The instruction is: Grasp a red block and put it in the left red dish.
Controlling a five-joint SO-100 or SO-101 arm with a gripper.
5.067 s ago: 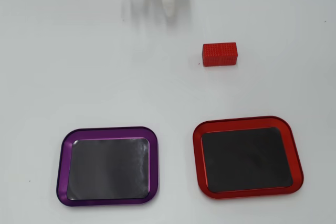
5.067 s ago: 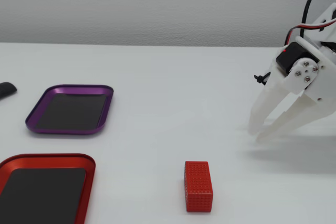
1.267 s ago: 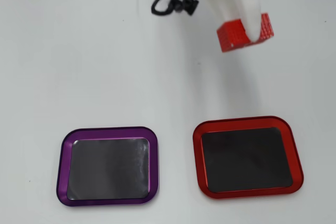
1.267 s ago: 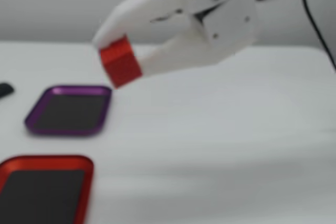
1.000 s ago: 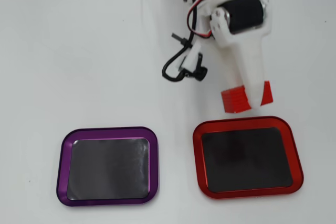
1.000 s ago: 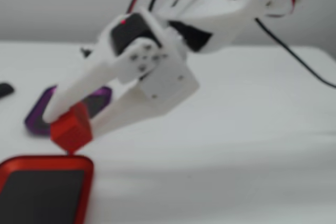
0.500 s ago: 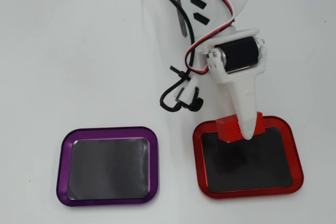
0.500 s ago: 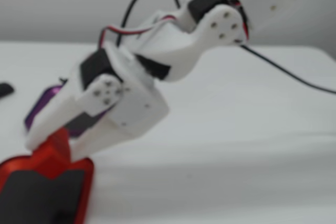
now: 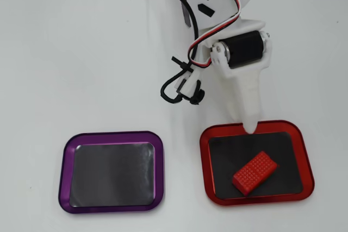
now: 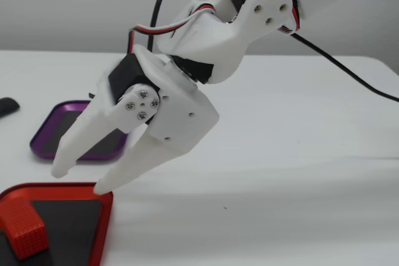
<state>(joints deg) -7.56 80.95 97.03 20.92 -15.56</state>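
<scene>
The red block (image 9: 254, 173) lies tilted on the dark base of the red dish (image 9: 204, 161), at the lower right of the overhead view. In the fixed view the red block (image 10: 22, 228) rests in the red dish (image 10: 103, 228) at the bottom left corner. My white gripper (image 10: 81, 179) hangs open just above the dish's near rim with nothing between its fingers. From overhead the gripper (image 9: 250, 127) points down at the dish's upper rim, apart from the block.
A purple-rimmed tray (image 9: 64, 172) with a dark base sits to the left of the red dish in the overhead view, and behind it in the fixed view (image 10: 43, 136). Black cable (image 9: 179, 88) loops beside the arm. A small black object (image 10: 7, 106) lies at the far left.
The gripper carried the block from the table to above the red dish, then opened. The block dropped onto the dish's base and the fingers now stand apart.
</scene>
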